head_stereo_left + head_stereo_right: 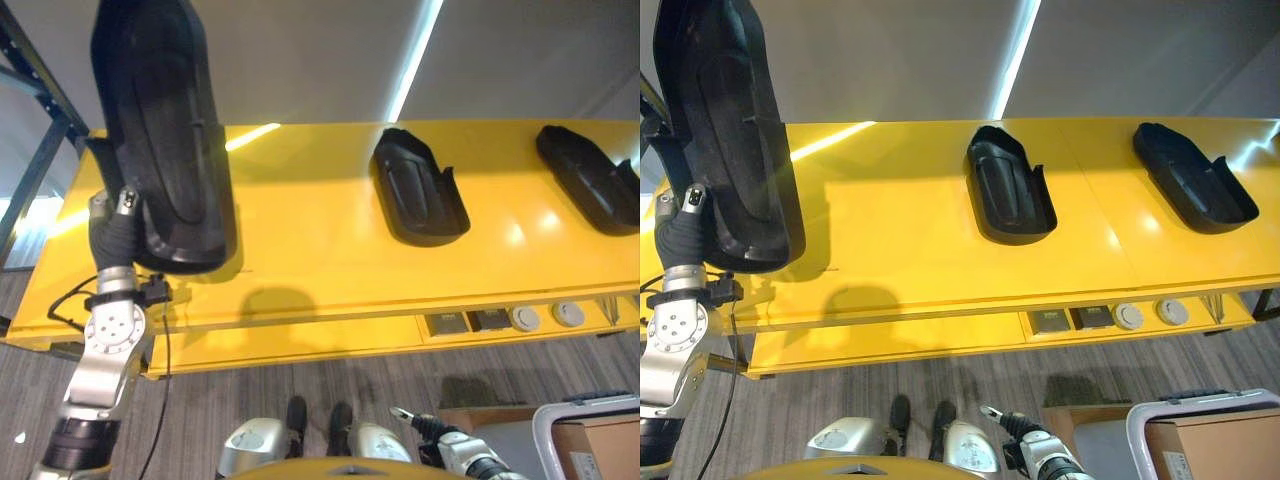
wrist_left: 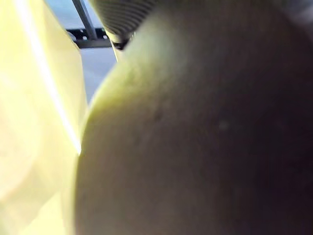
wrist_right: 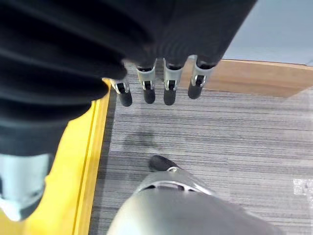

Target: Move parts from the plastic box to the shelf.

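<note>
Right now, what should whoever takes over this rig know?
Left robot hand: under a black part raised over the yellow shelf's left end; gripping its edge, fingers hidden.
Right robot hand: low by the floor, fingers straight, holding nothing.
Done: two black parts lie on the shelf, middle and right.
Left: set the raised part down on the bare left stretch, probably, then go back for more.

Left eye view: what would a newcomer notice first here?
The big black part raised at the yellow shelf's left end stands out, carried on the left arm; the left robot hand is gripping its lower left edge, fingers hidden. Two more black parts lie on the shelf, one in the middle and one at the right end. The right robot hand hangs low over the grey floor, fingers straight and empty.
</note>
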Robot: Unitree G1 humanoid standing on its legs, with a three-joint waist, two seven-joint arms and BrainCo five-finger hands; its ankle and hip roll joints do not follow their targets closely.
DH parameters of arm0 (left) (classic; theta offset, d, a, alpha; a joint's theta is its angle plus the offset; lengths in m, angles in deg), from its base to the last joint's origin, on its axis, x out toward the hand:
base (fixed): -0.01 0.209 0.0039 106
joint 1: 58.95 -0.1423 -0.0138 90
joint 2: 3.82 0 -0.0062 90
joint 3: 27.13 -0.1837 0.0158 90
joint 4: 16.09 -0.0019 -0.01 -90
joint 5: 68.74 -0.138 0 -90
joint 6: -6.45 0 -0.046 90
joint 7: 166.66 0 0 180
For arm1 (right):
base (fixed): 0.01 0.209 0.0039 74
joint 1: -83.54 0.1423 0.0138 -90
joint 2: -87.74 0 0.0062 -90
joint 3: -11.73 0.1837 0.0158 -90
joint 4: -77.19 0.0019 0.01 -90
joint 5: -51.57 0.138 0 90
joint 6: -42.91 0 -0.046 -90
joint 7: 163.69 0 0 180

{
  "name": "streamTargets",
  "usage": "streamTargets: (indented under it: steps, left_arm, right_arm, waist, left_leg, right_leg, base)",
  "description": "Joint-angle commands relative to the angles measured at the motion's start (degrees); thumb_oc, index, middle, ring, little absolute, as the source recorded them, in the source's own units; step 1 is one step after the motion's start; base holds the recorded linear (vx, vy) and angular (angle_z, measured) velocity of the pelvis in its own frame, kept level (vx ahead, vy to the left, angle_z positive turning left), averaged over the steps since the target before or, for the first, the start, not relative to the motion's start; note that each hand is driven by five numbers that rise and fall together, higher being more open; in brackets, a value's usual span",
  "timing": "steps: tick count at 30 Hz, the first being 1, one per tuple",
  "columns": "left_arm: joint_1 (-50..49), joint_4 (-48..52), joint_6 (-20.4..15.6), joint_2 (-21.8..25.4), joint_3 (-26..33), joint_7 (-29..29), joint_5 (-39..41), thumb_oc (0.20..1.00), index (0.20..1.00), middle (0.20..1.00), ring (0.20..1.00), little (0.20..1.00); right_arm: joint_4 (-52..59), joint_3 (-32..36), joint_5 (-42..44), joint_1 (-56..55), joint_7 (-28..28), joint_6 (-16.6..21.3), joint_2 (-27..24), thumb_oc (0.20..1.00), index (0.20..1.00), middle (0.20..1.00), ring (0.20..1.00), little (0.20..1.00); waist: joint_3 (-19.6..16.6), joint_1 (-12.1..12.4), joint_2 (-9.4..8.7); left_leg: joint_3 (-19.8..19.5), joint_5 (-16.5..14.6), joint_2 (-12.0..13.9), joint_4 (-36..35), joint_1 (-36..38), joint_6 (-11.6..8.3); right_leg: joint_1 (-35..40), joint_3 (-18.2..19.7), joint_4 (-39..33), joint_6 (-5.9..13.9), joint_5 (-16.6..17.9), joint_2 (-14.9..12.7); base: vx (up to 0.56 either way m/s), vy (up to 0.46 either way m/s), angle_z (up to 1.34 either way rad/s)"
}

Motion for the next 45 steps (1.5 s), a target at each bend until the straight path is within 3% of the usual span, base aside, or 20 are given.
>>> streamTargets:
  steps: [1, 7, 9, 12, 16, 17, 21, 25, 27, 28, 33, 40, 45]
  left_arm:
    - [3.08, 5.96, -2.34, -1.35, 1.74, -0.05, -0.85, 0.2, 0.2, 0.2, 0.2, 0.2]
    - [1.83, 5.5, -0.23, -1.02, 2.11, 0.58, -1.62, 0.2, 0.2, 0.2, 0.2, 0.2]
    - [2.94, 4.44, 0.11, -1.14, 1.29, 0.52, -3.16, 0.2, 0.2, 0.2, 0.2, 0.2]
    - [4.42, 2.65, 0.67, -0.03, 0.66, -1.97, -6.06, 0.2, 0.2, 0.2, 0.2, 0.2]
    - [4.35, 0.36, 2.03, 3.11, 1.58, -6.13, -14.93, 0.2, 0.2, 0.2, 0.2, 0.2]
    - [5.24, -0.45, 2.97, 4.47, 1.77, -4.65, -13.2, 0.2, 0.2, 0.2, 0.2, 0.2]
    - [6.27, -0.84, 5.46, 6.29, 1.19, -3.89, -16.22, 0.2, 0.2, 0.2, 0.2, 0.2]
    - [5.84, -1.4, 8.52, 7.23, 1.18, -1.15, -12.42, 0.2, 0.2, 0.2, 0.2, 0.2]
    - [4.82, -1.58, 12.07, 6.82, 1.0, 0.07, -10.68, 0.2, 0.2, 0.2, 0.2, 0.2]
    - [4.72, -1.65, 12.46, 6.81, 0.95, 0.19, -10.05, 0.2, 0.2, 0.2, 0.2, 0.2]
    - [4.83, -6.3, 20.97, 3.94, -2.22, 4.11, -2.61, 0.2, 0.2, 0.2, 0.2, 0.2]
    - [10.04, -19.11, 23.55, -4.51, -9.88, -0.73, 12.01, 0.2, 0.2, 0.2, 0.2, 0.2]
    - [14.75, -31.68, 22.16, -9.2, -13.36, -5.75, 7.68, 0.2, 0.2, 0.2, 0.2, 0.2]
  right_arm:
    - [-1.84, -2.27, -2.06, -2.35, 1.27, -1.66, -2.4, 1.0, 1.0, 1.0, 1.0, 1.0]
    - [-0.23, -2.38, -3.56, -3.6, -0.8, -2.06, -2.21, 1.0, 1.0, 1.0, 1.0, 1.0]
    - [0.2, -1.9, -0.66, -4.38, 1.72, -2.34, -2.23, 1.0, 1.0, 1.0, 1.0, 1.0]
    - [-1.84, -1.32, 0.56, -3.23, 2.24, -1.32, -2.91, 1.0, 1.0, 1.0, 1.0, 1.0]
    - [-3.16, -0.32, -1.67, -3.47, 1.39, -0.19, -4.31, 1.0, 1.0, 1.0, 1.0, 1.0]
    - [-3.89, 0.41, 0.05, -3.89, 2.46, 0.31, -4.97, 1.0, 1.0, 1.0, 1.0, 1.0]
    - [-4.54, 1.9, 1.86, -3.76, 2.53, 0.52, -4.72, 1.0, 1.0, 1.0, 1.0, 1.0]
    - [-3.62, 2.52, -0.72, -5.2, 1.87, 1.27, -2.55, 1.0, 1.0, 1.0, 1.0, 1.0]
    - [-2.2, 2.25, -2.64, -6.12, 2.0, 1.45, -1.78, 1.0, 1.0, 1.0, 1.0, 1.0]
    - [-2.04, 2.18, -2.69, -6.18, 2.0, 1.44, -1.74, 1.0, 1.0, 1.0, 1.0, 1.0]
    - [1.51, 0.45, -3.73, -6.1, 1.28, -0.89, -2.33, 1.0, 1.0, 1.0, 1.0, 1.0]
    - [2.99, -3.13, -4.8, -4.94, 0.04, -3.71, -2.97, 1.0, 1.0, 1.0, 1.0, 1.0]
    - [3.66, -5.89, -5.81, -4.86, -0.74, -5.01, -2.86, 1.0, 1.0, 1.0, 1.0, 1.0]
  waist:
    - [-2.41, -0.75, -1.05]
    - [-2.12, -1.18, -0.89]
    - [-0.65, -3.03, -1.06]
    - [0.23, -4.01, -0.01]
    - [0.02, -5.4, 1.5]
    - [-0.31, -6.22, 2.22]
    - [0.04, -6.7, 3.08]
    - [0.8, -7.01, 2.85]
    - [0.75, -6.91, 2.63]
    - [0.74, -6.89, 2.59]
    - [-0.41, -6.5, 1.84]
    - [-1.17, -7.9, 1.04]
    - [-1.42, -9.91, 0.5]
  left_leg:
    - [1.78, -2.06, 4.88, -0.84, -0.31, -6.36]
    - [3.38, -3.3, 5.38, 2.61, -1.07, -6.88]
    - [10.12, -4.13, 9.88, 10.39, -4.34, -8.75]
    - [10.4, -1.71, 13.26, 11.17, -5.48, -9.25]
    - [9.89, 4.53, 17.93, 5.61, -3.11, -11.87]
    - [11.15, 4.3, 18.72, 3.31, -1.8, -11.97]
    - [12.11, 1.28, 17.69, 1.17, -0.02, -11.31]
    - [12.79, -0.09, 16.05, 0.47, 1.83, -10.21]
    - [12.86, -0.42, 15.14, -0.88, 3.05, -9.68]
    - [12.87, -0.44, 15.07, -1.02, 3.18, -9.63]
    - [13.47, -0.53, 14.71, -2.25, 3.87, -9.45]
    - [14.98, 0.14, 16.07, -1.92, 4.06, -9.97]
    - [15.73, -0.39, 16.81, -1.6, 4.57, -10.53]
  right_leg:
    - [6.02, -0.15, -10.76, 1.76, 5.06, 0.23]
    - [6.84, -1.13, -9.74, 1.19, 3.7, 0.03]
    - [7.01, -2.91, -8.36, 0.83, 2.77, -1.95]
    - [4.77, -3.2, -6.51, -0.1, 2.84, -2.71]
    - [3.69, -2.25, -6.03, -0.18, 2.38, -3.43]
    - [3.22, -2.39, -4.96, 0.35, 1.88, -4.88]
    - [1.4, -2.8, -1.28, 2.28, 1.98, -7.66]
    - [2.4, -2.53, -1.93, 4.31, 3.69, -9.16]
    - [3.51, -2.88, -3.51, 5.24, 4.77, -9.6]
    - [3.66, -2.94, -3.72, 5.31, 4.87, -9.64]
    - [5.8, -3.86, -7.45, 5.53, 5.8, -9.23]
    - [6.66, -3.21, -8.86, 4.72, 5.75, -7.77]
    - [6.81, -1.81, -8.55, 4.85, 4.73, -7.18]
  base:
    - [0.05, -0.063, 0.02]
    - [0.06, -0.059, -0.06]
    - [-0.02, 0.009, 0.02]
    - [-0.12, 0.137, 0.56]
    - [-0.04, 0.271, 0.14]
    - [-0.01, 0.332, 0.06]
    - [-0.01, 0.274, 0.15]
    - [0.01, 0.105, 0.08]
    - [0.02, 0.05, -0.15]
    - [0.0, 0.0, 0.0]
    - [0.0, -0.021, 0.05]
    - [0.01, -0.054, -0.01]
    - [0.03, -0.037, -0.07]
